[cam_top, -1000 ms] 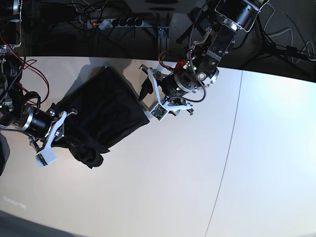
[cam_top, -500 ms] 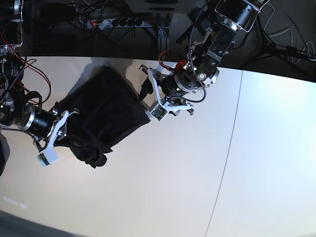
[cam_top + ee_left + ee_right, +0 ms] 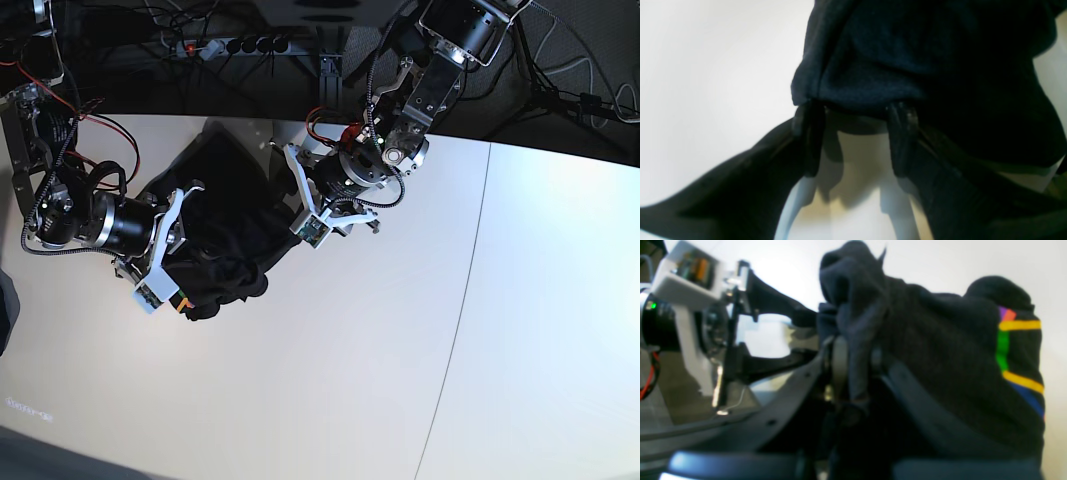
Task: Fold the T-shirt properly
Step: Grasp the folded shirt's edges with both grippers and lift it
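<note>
- My right end effector (image 3: 853, 363) is clamped on a bunched fold of the T-shirt (image 3: 225, 235); in the right wrist view the cloth is pinched between the two pads and spills over them, with the rainbow line print (image 3: 1013, 353) showing on the outer side.
- My left end effector (image 3: 853, 140) has its fingertips (image 3: 806, 133) set apart, with pale bench visible between them; a hem of the T-shirt drapes across both tips, so I judge it spread and not gripping, though the cloth hides the very tips.
- The T-shirt sits on the bench (image 3: 400, 380) between my two arms, gathered into a thick, rumpled bundle.
- I judge the folding partly done: the cloth is doubled over but untidy, with edges left to square and flatten.
</note>
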You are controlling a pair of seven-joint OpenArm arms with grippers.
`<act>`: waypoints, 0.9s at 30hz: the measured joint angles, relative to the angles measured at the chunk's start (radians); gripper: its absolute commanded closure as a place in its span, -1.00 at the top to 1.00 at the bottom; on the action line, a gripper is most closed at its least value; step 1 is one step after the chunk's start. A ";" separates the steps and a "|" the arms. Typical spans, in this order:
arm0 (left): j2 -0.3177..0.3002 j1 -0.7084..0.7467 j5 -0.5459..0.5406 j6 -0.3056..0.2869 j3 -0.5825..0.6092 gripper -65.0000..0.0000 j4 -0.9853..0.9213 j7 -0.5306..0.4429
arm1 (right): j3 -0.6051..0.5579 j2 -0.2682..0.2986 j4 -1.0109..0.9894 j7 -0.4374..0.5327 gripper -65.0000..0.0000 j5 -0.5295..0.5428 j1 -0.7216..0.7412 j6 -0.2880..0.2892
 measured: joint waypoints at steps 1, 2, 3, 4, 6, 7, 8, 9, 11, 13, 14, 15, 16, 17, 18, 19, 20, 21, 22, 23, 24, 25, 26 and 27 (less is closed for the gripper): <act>0.000 0.000 0.000 0.000 0.000 0.05 0.000 0.000 | -0.007 0.000 0.005 0.000 -1.00 0.000 0.000 0.000; 0.000 0.000 0.001 0.000 0.000 0.05 0.000 0.000 | -0.018 0.000 0.012 0.000 -1.00 0.000 0.000 0.000; 0.000 0.000 0.001 0.000 0.000 0.05 0.000 0.000 | -0.029 0.002 0.021 -0.007 -1.00 0.000 0.000 0.000; 0.000 0.000 0.002 0.000 0.000 0.05 0.000 0.000 | -0.042 0.002 0.029 -0.014 -1.00 0.000 0.000 0.000; 0.000 -0.005 0.013 0.000 0.002 0.05 -0.001 0.001 | -0.061 0.002 0.037 -0.014 -1.00 0.001 0.000 0.000; 0.000 -0.006 0.016 0.000 0.002 0.05 -0.002 0.002 | -0.068 0.002 0.037 -0.014 -0.93 0.001 0.000 0.000; 0.000 -0.008 0.016 0.000 0.002 0.05 -0.002 0.004 | -0.070 0.002 0.037 -0.014 -0.76 0.000 0.000 0.000; 0.000 -0.011 0.016 0.000 0.002 0.05 -0.002 0.008 | -0.070 0.002 0.037 -0.014 -0.59 0.000 -0.002 0.000; 0.002 -0.011 0.018 0.000 0.002 0.05 -0.003 0.008 | -0.070 0.002 0.037 -0.014 -0.30 0.000 -0.005 0.000; 0.003 -0.014 0.023 0.000 0.002 0.05 -0.003 0.009 | -0.070 0.002 0.037 -0.014 -0.11 0.004 -0.008 0.000; 0.003 -0.014 0.021 0.000 0.000 0.05 -0.004 0.009 | -0.070 0.002 0.037 -0.014 -0.08 0.003 -0.008 0.000; 0.004 -0.014 0.019 -0.001 -0.006 0.05 -0.004 0.009 | -0.070 0.002 0.037 -0.014 -0.08 0.004 -0.008 0.000; 0.006 -0.013 0.012 -0.001 -0.014 0.05 -0.005 0.011 | -0.070 0.002 0.039 -0.013 -0.08 0.004 -0.008 0.000; 0.006 -0.013 0.008 -0.003 -0.023 0.05 -0.005 0.011 | -0.070 0.002 0.042 -0.014 -0.08 0.003 -0.008 0.000; 0.007 -0.013 0.008 -0.005 -0.037 0.05 -0.005 0.011 | -0.070 0.002 0.045 -0.014 -0.08 0.003 -0.005 0.000; 0.007 -0.014 0.006 -0.006 -0.053 0.05 -0.005 0.012 | -0.071 0.002 0.049 -0.014 -0.08 -0.002 0.004 0.000; 0.006 -0.014 0.004 -0.008 -0.072 0.05 -0.005 0.012 | -0.070 0.002 0.053 -0.015 -0.08 -0.010 0.017 0.000; 0.005 -0.014 0.002 -0.010 -0.092 0.05 -0.005 0.012 | -0.069 0.002 0.055 -0.015 -0.08 -0.019 0.037 0.000; 0.005 -0.014 0.002 -0.011 -0.116 0.05 -0.003 0.015 | -0.067 0.002 0.055 -0.013 -0.08 -0.029 0.060 0.000; 0.004 -0.013 0.003 -0.011 -0.137 0.05 0.003 0.023 | -0.062 0.001 0.055 -0.003 -0.08 -0.041 0.082 0.000; 0.002 -0.013 0.005 -0.012 -0.160 0.05 0.011 0.035 | -0.058 0.002 0.057 0.020 -0.10 -0.074 0.107 0.000; 0.000 -0.013 0.008 -0.011 -0.183 0.04 0.023 0.053 | -0.055 0.001 0.058 0.040 -0.22 -0.121 0.131 0.000; -0.003 -0.011 0.013 -0.008 -0.204 -0.02 0.039 0.069 | -0.051 -0.001 0.058 0.054 -0.41 -0.173 0.157 0.000; -0.005 -0.008 0.020 -0.007 -0.224 -0.11 0.058 0.086 | -0.048 -0.005 0.056 0.066 -0.66 -0.231 0.181 0.000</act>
